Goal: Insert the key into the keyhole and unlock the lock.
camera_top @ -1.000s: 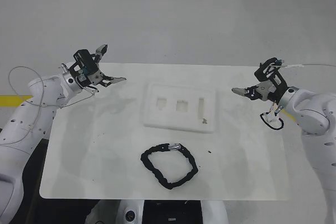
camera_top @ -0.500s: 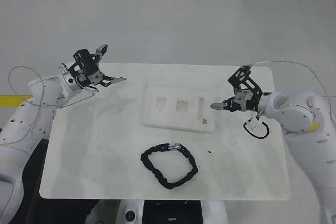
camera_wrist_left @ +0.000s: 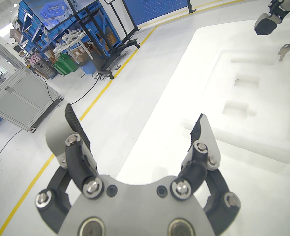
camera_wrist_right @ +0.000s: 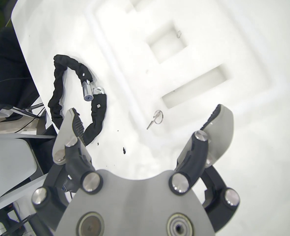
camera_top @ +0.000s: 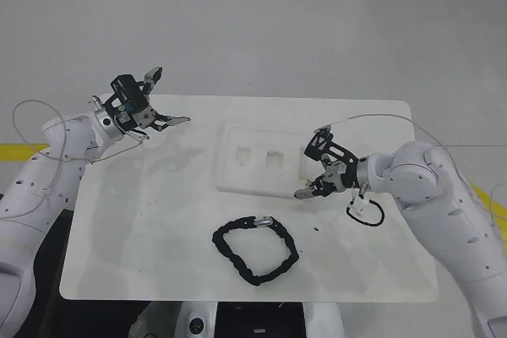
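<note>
**Over the key, the right claw comes in**

Over at the white foam tray [camera_top: 228,173], the right claw [camera_top: 305,189] now hangs well above the key [camera_wrist_right: 155,119]. A moment ago it was far out by the right edge of the tabletop [camera_top: 152,237]. It has swung across to the tray in two quick steps. Its two fingers are spread wide and hold nothing.

The key lies flat on the tray, just beside the long slot, near the tray edge that faces the chain [camera_top: 253,251]. Nobody has picked it up yet.

The black chain lies in a ring on the tabletop, in front of the tray. Its shiny lock [camera_wrist_right: 87,92] is shut, and the little keyhole [camera_wrist_right: 87,97] points to the right.

The left claw [camera_wrist_left: 135,117] has not moved at all. It waits by the far left corner of the tabletop, spread wide and holding nothing.

So the job has only just begun. I think the right claw is about to grab the key. The key is small and flat, so it may be hard to pinch.
</note>
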Action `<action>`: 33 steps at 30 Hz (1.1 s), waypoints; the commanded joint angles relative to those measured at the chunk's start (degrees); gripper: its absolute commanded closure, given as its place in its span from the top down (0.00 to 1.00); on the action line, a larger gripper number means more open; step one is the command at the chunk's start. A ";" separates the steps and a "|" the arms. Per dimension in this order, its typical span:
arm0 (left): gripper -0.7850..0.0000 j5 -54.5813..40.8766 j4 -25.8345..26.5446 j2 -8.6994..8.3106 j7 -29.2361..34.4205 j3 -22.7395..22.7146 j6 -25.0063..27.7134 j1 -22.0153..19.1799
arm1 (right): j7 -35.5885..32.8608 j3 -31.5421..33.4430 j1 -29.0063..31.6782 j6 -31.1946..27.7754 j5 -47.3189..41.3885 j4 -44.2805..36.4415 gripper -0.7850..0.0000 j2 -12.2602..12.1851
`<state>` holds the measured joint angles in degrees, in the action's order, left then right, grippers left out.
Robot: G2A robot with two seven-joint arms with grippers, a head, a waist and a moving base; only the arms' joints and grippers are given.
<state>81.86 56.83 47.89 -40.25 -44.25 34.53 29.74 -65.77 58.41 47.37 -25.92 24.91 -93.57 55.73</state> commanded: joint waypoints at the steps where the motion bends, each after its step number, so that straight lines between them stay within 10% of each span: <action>1: 1.00 0.00 0.00 0.00 0.00 0.00 0.00 0.00 | -0.65 -0.81 -0.50 0.02 -0.31 0.21 1.00 0.14; 8: 1.00 0.00 0.00 0.00 0.00 0.00 0.00 0.00 | -3.33 -3.47 -1.85 -0.43 -0.13 1.62 0.99 0.47; 21: 1.00 0.00 0.00 0.00 0.00 0.00 0.00 0.00 | -3.39 -5.89 -3.37 0.89 2.75 3.73 0.51 0.83; 33: 1.00 0.00 0.00 0.00 0.00 0.00 0.00 0.00 | -2.86 -4.65 -3.64 1.93 6.07 3.65 0.42 0.32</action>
<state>81.86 56.83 47.89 -40.25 -44.25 34.53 29.74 -68.62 53.68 43.70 -24.03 30.79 -89.86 56.09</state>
